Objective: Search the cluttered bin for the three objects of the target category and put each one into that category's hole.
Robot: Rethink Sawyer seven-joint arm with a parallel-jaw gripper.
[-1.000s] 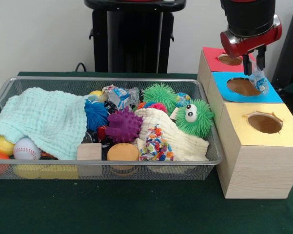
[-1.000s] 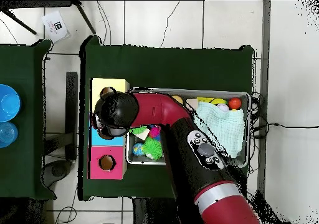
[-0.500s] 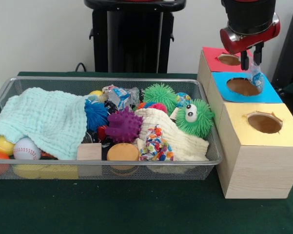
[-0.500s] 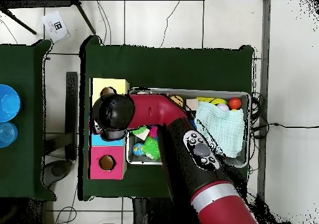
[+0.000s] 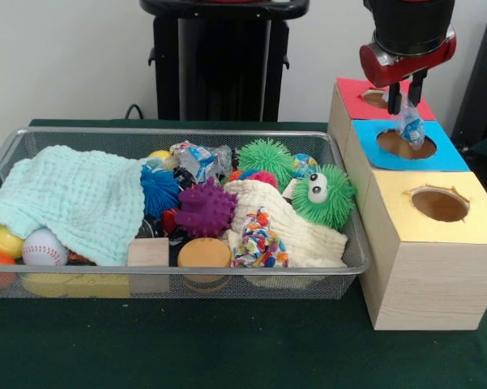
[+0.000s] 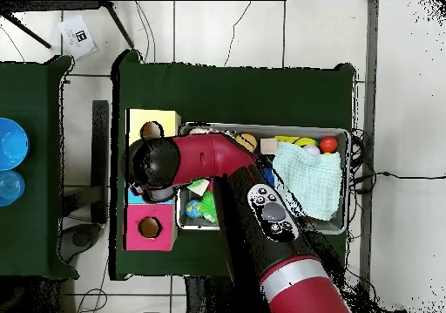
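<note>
**Packet held over the blue box**

The bin [image 5: 178,142] spans the table's middle, heaped with toys; a second packet [image 5: 196,158] lies at its far side. Toward the table's right edge, the gripper [image 5: 406,91] pinches a clear packet [image 5: 411,128], which hangs over the blue-topped box [image 5: 450,158].

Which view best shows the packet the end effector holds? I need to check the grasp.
The front view: the packet hangs from the end effector above the blue box's hole. In the overhead view, the arm hides it entirely.
</note>
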